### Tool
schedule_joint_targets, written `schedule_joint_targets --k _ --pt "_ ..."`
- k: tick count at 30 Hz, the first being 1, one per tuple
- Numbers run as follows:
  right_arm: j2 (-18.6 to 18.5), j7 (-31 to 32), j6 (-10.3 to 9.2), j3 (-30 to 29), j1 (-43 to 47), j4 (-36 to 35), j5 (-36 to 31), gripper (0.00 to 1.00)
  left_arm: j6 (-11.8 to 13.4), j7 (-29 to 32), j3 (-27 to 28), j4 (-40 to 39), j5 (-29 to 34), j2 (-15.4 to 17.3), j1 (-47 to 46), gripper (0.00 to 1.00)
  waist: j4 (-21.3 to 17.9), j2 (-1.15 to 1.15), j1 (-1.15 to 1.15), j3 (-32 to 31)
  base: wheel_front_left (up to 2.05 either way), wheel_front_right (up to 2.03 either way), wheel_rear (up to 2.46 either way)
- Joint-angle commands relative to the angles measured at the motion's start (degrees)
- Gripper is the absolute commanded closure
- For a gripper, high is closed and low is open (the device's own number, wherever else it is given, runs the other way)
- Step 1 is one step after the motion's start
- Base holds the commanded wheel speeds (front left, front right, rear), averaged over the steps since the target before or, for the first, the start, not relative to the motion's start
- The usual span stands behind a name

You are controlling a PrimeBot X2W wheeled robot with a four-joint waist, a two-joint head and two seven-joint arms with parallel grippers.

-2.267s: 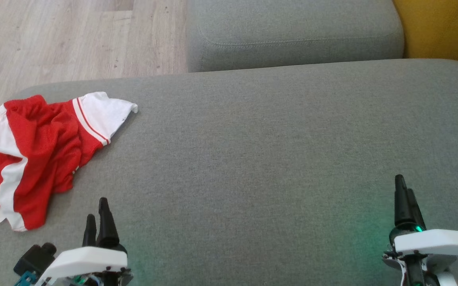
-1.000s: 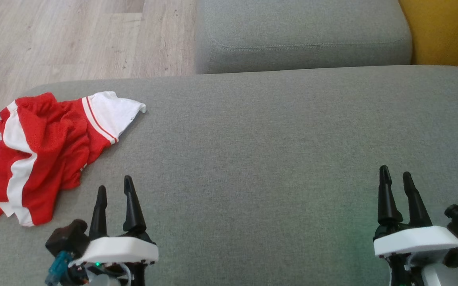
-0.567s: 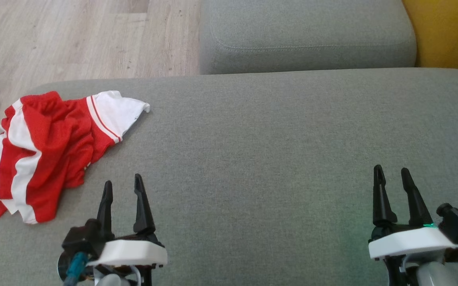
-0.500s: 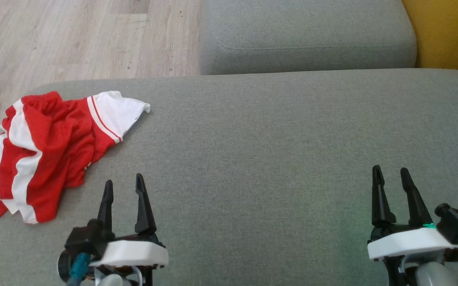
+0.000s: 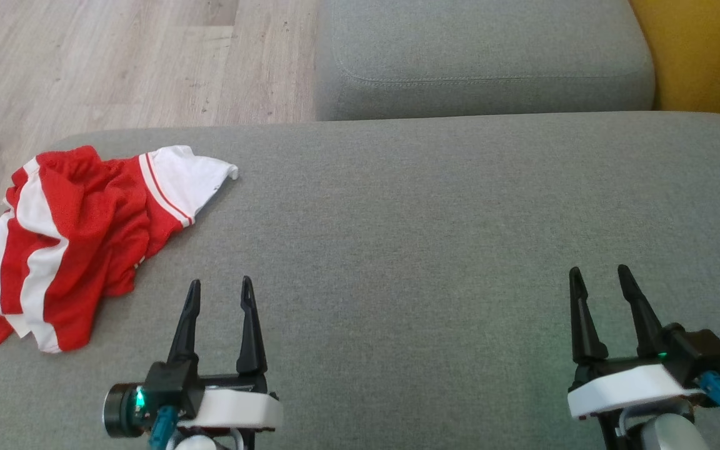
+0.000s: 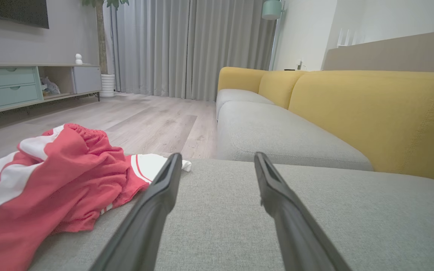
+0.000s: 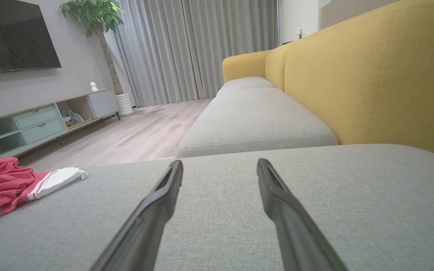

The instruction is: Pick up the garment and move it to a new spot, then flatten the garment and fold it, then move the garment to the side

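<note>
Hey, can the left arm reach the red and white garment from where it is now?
Probably yes. The open left claw sits just right of the garment, apart from it, with bare cushion between them.

The left gripper (image 5: 220,281) has swung in from the lower-left corner of the head view and rolled at the wrist. Its two fingers (image 5: 250,337), which overlapped edge-on before, now stand side by side with a clear gap, farther from the red-and-white garment (image 5: 66,244) than they were. The right gripper (image 5: 599,269) has rolled the same way and drifted a little toward the middle, its own pair now showing apart, and the whole head view has slid slightly down and to the right.
</note>
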Motion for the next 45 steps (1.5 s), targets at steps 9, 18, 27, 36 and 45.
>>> schedule_joint_targets --k 9,18,27,36,45 --pt "-0.7 -1.2 -0.04 1.3 -2.7 -1.3 -2.0 0.0 -0.9 -1.2 2.0 0.1 2.1 0.3 -4.0 0.0 -0.2 0.0 0.0 0.1 0.0 0.0 0.0" --pt "-0.7 -1.2 -0.04 1.3 -2.8 -1.2 -2.0 0.0 -0.3 -1.2 2.5 0.5 1.4 0.3 -4.1 0.0 -0.4 0.0 0.0 0.1 0.0 0.0 0.0" --pt "-0.7 -1.2 -0.04 1.2 -2.9 -1.0 -2.0 0.0 -0.9 -1.2 3.6 0.5 1.4 0.3 -4.2 0.0 -0.3 0.0 0.0 0.0 0.0 0.0 0.0" --pt "-0.7 -1.2 -0.04 1.1 -3.0 -0.7 -1.7 0.0 -0.8 -1.2 3.8 1.0 2.1 0.3 -4.3 0.0 -0.2 0.0 0.0 0.1 0.0 0.0 0.0" --pt "-0.7 -1.2 -0.04 0.0 -2.9 -0.4 -1.8 0.0 0.5 -1.2 2.3 1.2 2.6 0.3 -4.7 0.0 3.1 0.0 0.0 0.6 0.0 0.0 0.0"
